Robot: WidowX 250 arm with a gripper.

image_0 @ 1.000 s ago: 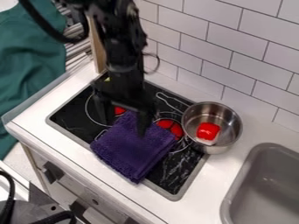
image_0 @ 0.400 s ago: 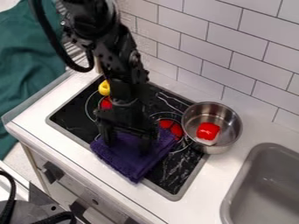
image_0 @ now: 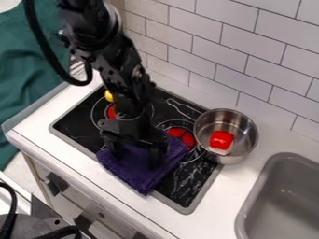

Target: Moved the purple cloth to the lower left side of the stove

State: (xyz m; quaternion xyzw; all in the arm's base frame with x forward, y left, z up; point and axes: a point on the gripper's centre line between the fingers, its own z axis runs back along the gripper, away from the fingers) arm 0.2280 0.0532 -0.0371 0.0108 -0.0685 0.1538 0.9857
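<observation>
A toy stove (image_0: 72, 126) is set into a white surface (image_0: 34, 128), seen at a slant from above. A folded purple cloth (image_0: 138, 176) is laid at the middle of the stove's near edge, one corner lapping over the rim. Above it, a black robot arm (image_0: 118, 65) is angled down from the upper left. Its jaws are spread apart, one on the left and one on the right, with their tips down at the cloth and purple fabric visible between them. Whether the fabric is pressed by the tips cannot be told.

To the right, a metal pot (image_0: 228, 160) with a red item (image_0: 222, 139) inside is placed partly over the stove's edge. A yellow object (image_0: 109, 96) is partly hidden behind the arm.

The step in hand is judged to be the grasp: the cloth appears to be lined up for pinching, and the lower left side is yet to be filled. Next, the jaws would need to be closed on a fold, and the cloth lifted slightly or dragged leftward along the near edge, then released flat there.
</observation>
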